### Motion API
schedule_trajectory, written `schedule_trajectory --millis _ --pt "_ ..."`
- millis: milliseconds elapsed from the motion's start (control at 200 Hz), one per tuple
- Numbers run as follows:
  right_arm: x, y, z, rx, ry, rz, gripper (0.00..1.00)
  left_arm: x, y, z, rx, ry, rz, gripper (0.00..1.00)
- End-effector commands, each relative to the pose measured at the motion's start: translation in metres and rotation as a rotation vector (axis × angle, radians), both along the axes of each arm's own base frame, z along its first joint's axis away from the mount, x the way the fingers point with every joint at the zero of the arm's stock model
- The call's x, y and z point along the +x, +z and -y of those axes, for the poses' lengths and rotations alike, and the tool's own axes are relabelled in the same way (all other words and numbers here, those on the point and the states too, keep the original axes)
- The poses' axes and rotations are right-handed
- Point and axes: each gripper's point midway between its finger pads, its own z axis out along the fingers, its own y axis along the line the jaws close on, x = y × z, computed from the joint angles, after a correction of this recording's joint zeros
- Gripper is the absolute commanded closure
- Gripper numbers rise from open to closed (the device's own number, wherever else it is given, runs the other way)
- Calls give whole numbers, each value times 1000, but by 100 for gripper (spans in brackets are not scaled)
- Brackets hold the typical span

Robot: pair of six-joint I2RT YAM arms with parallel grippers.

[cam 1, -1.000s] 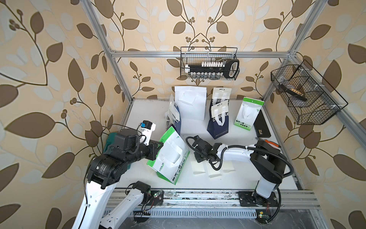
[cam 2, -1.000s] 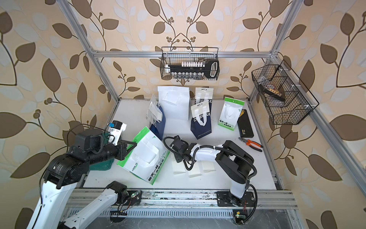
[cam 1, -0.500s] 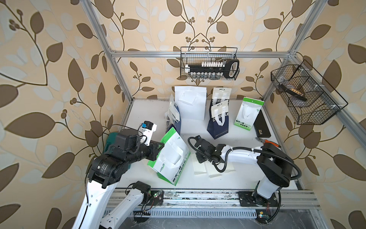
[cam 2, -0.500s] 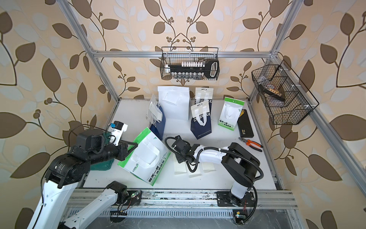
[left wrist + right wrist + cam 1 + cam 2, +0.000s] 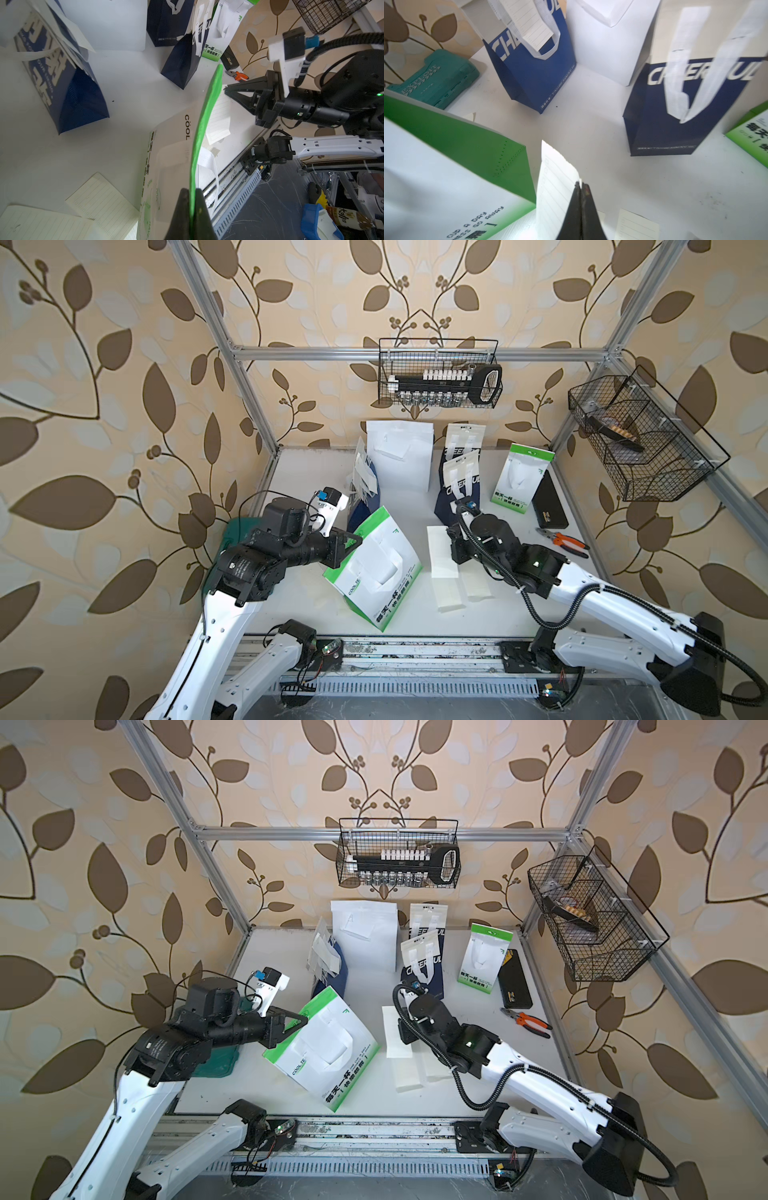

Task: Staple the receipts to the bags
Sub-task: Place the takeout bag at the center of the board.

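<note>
Receipt [image 5: 554, 187] (cream, faintly lined) pinched by right claw [image 5: 581, 185]; left claw [image 5: 192, 191] pinches green-and-white bag [image 5: 374, 572].

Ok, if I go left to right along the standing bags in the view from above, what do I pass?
In a top view: blue bag → plain white bag → front navy CHEERFUL bag → standing white-and-green bag.

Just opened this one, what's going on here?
The left gripper is shut on the green top edge of a white-and-green bag, holding it tilted. The right gripper is shut on a receipt, held up beside that bag. Other receipts lie on the table; other bags stand behind.
</note>
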Motion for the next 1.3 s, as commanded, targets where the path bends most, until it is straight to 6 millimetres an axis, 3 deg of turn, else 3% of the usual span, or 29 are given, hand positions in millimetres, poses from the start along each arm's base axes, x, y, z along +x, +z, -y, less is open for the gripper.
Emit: schedule_trajectory --millis 0,115,380,615,670,770,925,1030,1295 --pt "-15 9 18 -47 40 18 100 13 4 28 -40 -79 49 100" --pt "-23 22 25 -52 61 41 100 21 -2 48 37 -130 114 100" --pt "-52 57 21 15 217 77 100 39 -6 69 87 -254 220 100" --pt "-88 72 -20 155 500 12 100 28 -1 81 55 -375 217 100" --pt "-93 72 -33 193 559 -6 100 25 -1 80 51 -383 222 89" --pt "-94 66 -52 212 641 -37 100 19 0 81 38 -404 213 75" --pt "-81 55 -76 207 673 -69 100 12 0 84 16 -438 186 62" --pt "-71 47 -84 185 665 -76 100 10 -2 84 15 -445 172 60" --pt "-52 63 -98 188 647 -30 100 7 -1 83 14 -452 168 60"
